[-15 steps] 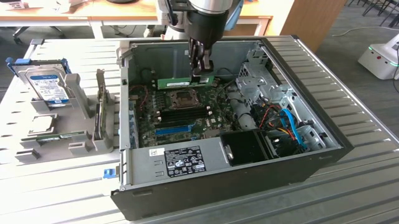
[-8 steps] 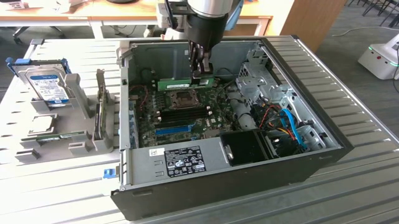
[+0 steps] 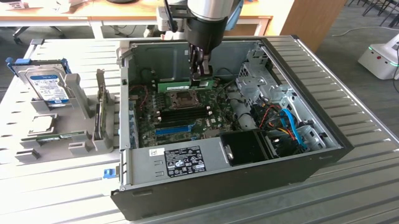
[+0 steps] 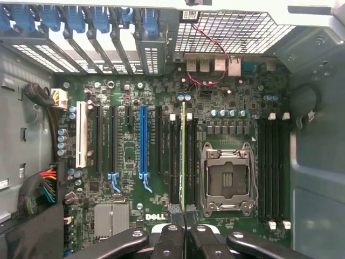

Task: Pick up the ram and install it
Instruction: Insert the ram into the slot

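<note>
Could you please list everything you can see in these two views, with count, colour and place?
computer case: one, black, open, on the table
table: one, grey slatted metal, under the case
motherboard: one, green, inside the case
blue slot: one, blue, on the motherboard
processor socket: one, silver, empty, on the motherboard
hard drive: one, silver with blue label, upright, exterior view's left
ram: one, green, edge-down over the motherboard, in the gripper
gripper: one, black, shut on the ram

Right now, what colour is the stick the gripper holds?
The ram is green, clearest in the exterior view.
</note>
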Tool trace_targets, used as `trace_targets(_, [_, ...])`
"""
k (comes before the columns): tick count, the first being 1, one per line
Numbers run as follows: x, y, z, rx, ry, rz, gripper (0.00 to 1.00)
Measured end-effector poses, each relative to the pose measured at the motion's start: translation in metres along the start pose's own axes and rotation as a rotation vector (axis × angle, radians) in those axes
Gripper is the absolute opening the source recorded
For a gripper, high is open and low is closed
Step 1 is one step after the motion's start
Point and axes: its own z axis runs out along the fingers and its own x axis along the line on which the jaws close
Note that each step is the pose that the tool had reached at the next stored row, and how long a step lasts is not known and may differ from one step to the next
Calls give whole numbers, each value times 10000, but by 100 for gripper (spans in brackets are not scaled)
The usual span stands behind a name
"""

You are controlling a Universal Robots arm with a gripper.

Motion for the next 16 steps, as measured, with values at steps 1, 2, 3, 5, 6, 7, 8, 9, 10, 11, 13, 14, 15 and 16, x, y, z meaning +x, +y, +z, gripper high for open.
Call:
trace_targets(1, [1,0,6,0,0,0,12])
trace_targets(2, [3,0,12,0,0,0,12])
trace_targets(3, [4,0,18,0,0,0,12])
trace_targets(5, [9,0,31,0,0,0,12])
trace_targets(6, [12,0,38,0,0,-1,12])
trace_targets(7, [15,0,44,0,0,0,12])
trace_targets(8, [18,0,52,0,0,0,12])
trace_targets(9, [21,0,58,0,0,0,12])
trace_targets(10, [24,0,66,0,0,0,12])
trace_targets(11, [28,0,73,0,0,0,12])
trace_targets(13, [35,0,89,0,-1,0,12])
trace_targets(14, [38,0,96,0,-1,0,12])
trace_targets(15, [41,0,103,0,-1,0,12])
trace_targets(16, [44,-1,111,0,0,0,12])
